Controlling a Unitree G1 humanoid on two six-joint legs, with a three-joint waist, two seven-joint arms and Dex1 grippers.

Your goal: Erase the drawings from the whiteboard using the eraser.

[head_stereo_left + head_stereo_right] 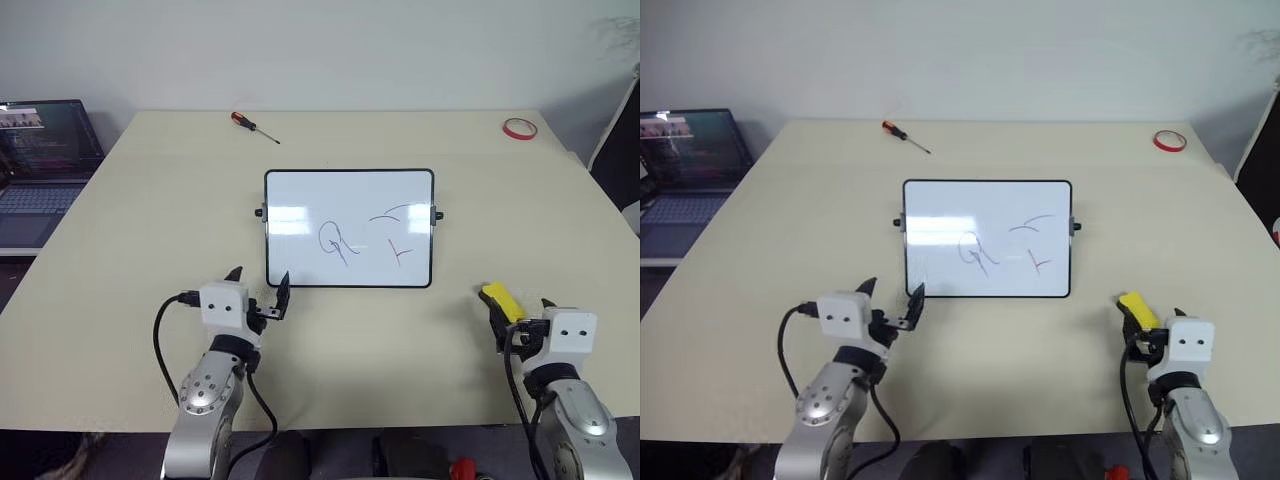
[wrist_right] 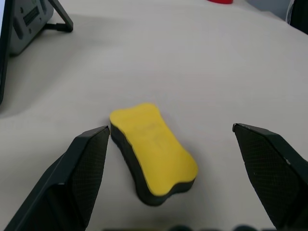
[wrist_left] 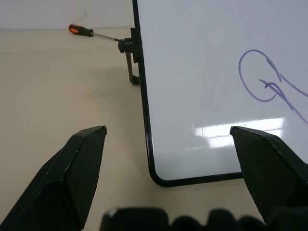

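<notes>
On the bench, the whiteboard stands mid-bench with drawings. At five o'clock of it, the eraser lies between the right gripper's spread fingers, untouched. At seven o'clock, the left gripper gapes at the board's corner.

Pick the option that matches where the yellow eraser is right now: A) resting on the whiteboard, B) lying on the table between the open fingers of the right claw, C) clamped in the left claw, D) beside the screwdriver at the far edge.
B: the eraser lies flat on the table between the spread fingers of the right claw, unheld.
</notes>
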